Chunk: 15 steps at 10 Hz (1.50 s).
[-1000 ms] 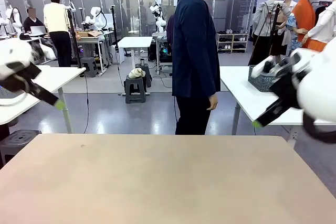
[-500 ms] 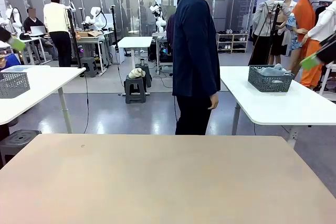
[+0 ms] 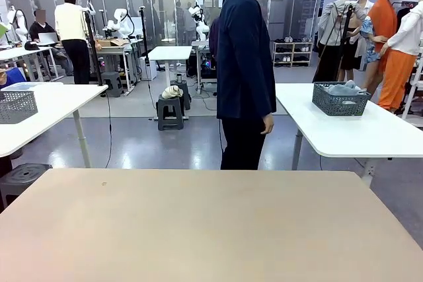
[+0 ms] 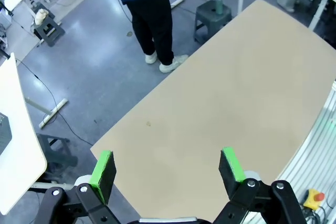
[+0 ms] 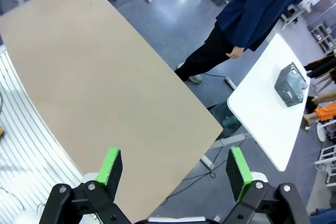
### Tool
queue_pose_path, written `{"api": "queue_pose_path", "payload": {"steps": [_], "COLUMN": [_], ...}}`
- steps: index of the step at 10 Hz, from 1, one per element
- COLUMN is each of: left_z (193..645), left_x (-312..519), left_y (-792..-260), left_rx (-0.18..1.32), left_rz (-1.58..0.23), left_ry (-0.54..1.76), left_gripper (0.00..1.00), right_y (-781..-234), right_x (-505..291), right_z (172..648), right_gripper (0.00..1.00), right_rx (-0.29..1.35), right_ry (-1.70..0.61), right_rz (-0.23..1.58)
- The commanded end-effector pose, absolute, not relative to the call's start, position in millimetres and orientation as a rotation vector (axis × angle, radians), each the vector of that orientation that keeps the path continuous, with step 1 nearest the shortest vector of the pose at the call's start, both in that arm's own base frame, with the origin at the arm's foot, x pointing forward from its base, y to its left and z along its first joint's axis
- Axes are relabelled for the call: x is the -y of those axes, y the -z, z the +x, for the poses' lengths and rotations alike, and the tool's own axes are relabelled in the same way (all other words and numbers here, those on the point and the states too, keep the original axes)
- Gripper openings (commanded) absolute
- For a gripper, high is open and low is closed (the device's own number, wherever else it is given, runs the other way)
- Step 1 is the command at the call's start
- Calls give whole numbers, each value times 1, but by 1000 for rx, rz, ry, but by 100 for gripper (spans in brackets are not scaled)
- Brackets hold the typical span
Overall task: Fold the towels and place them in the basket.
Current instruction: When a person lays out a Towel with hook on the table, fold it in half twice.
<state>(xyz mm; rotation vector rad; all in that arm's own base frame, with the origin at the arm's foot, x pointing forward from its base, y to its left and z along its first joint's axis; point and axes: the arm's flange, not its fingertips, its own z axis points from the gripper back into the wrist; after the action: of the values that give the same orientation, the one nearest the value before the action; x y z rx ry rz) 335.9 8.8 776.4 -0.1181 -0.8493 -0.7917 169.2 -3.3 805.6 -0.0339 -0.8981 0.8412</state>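
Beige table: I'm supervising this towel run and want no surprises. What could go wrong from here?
1. The person stands side-on, close to the table at its far edge; a reach across might strike them.
2. The dark basket sits on the white side table behind the person, likely out of reach.

Front view low across table (image 3: 198, 229) toward person (image 3: 246, 64), both wrist views high above, sharing both

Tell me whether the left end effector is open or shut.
Open. In the left wrist view the left end effector holds its green pads wide apart, nothing gripped between them, above the tan table.
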Motion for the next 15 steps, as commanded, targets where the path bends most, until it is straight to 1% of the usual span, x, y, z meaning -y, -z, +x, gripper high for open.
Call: {"api": "queue_pose_path", "payload": {"steps": [1,3,6,9,12,14,15], "left_z": [318,297,278,270,283,287,285], "left_x": [-12,-12,14,27,38,44,37], "left_y": [-793,-821,-847,-853,-848,-846,-838], "left_rx": [840,854,874,850,815,828,826], "left_rz": [-95,-99,-97,-98,-111,-88,-85], "left_ry": [844,906,960,988,999,981,977], "left_gripper": [100,100,100,100,100,100,100], "right_y": [-822,-840,-858,-869,-869,-867,-864], "right_x": [1,3,4,2,2,2,-1], "right_z": [150,130,124,119,119,121,125], "right_gripper": [100,100,100,100,100,100,100], "right_rx": [872,862,854,831,813,805,820], "right_ry": [-856,-909,-980,-975,-974,-1004,-969], "right_rz": [-21,-16,44,79,83,80,67]}}
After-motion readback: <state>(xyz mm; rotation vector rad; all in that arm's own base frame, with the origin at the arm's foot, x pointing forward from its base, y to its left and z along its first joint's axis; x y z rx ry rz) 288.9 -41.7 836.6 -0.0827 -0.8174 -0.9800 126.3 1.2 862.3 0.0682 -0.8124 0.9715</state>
